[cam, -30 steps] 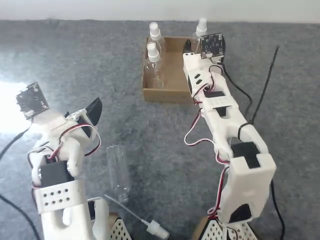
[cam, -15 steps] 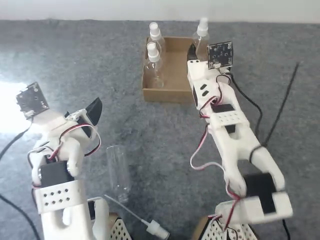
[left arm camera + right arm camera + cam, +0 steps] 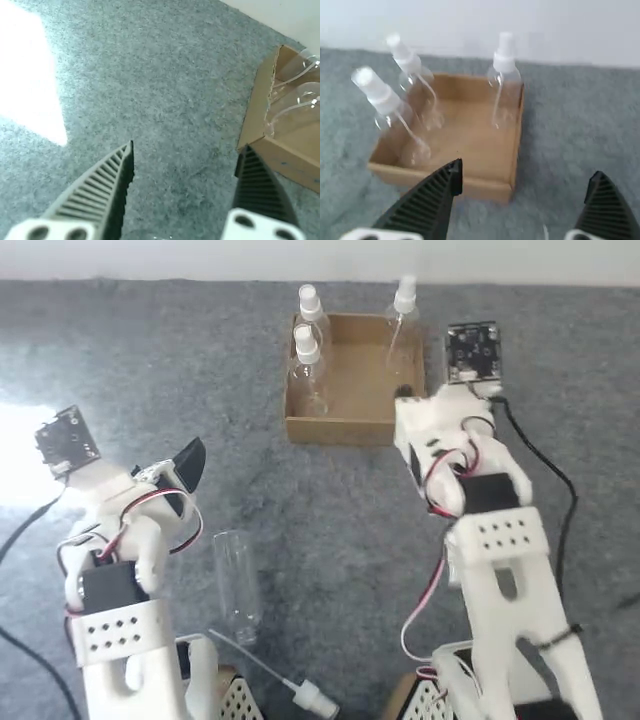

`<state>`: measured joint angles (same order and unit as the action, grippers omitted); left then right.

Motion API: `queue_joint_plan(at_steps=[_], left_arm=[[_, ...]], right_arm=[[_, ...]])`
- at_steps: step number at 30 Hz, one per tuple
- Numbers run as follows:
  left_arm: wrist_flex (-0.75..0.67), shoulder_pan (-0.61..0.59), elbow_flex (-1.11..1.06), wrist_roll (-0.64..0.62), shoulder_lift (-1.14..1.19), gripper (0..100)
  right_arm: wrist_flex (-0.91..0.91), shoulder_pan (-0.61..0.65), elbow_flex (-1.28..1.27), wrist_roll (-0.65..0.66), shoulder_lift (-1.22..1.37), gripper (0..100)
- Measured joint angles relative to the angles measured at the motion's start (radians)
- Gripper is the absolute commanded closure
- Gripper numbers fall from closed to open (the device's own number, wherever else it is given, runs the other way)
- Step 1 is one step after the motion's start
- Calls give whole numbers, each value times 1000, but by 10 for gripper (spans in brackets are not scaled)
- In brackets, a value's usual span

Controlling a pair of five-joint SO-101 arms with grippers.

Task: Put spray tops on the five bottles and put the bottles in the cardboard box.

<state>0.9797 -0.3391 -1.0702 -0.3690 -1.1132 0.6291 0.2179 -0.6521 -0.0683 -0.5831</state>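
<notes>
Standing in the cardboard box (image 3: 335, 430) are three clear, white-topped bottles (image 3: 308, 375).

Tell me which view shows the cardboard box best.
The right wrist view: the cardboard box sits nearly whole ahead, its inside open to sight. The high view shows it from above, the right arm covering one near corner. The left wrist view catches one end of it.
</notes>
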Motion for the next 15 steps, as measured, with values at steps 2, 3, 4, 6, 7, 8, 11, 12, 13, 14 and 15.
queue_joint_plan(at_steps=[2, 3, 4, 6, 7, 8, 11, 12, 13, 14, 15], left_arm=[[0, 0, 0, 0, 0, 695], [0, 0, 0, 0, 0, 695], [0, 0, 0, 0, 0, 695], [0, 0, 0, 0, 0, 695], [0, 0, 0, 0, 0, 695], [0, 0, 0, 0, 0, 695], [0, -52, 23, 0, 0, 695], [0, -75, 34, 0, 0, 695], [0, -100, 43, 0, 0, 695], [0, -130, 51, 0, 0, 695], [0, -167, 55, 0, 0, 695]], right_arm=[[101, -29, 0, 0, -43, 652], [146, -38, 0, 0, -60, 652], [186, -44, 0, 0, -72, 652], [259, -46, 0, 0, -94, 652], [293, -43, 0, 0, -101, 652], [324, -41, 0, 0, -106, 652], [394, -34, 0, 0, -109, 652], [413, -18, 0, 0, -109, 652], [430, 6, 0, 0, -109, 652], [446, 37, 0, 0, -109, 652], [463, 68, 0, 0, -109, 652]])
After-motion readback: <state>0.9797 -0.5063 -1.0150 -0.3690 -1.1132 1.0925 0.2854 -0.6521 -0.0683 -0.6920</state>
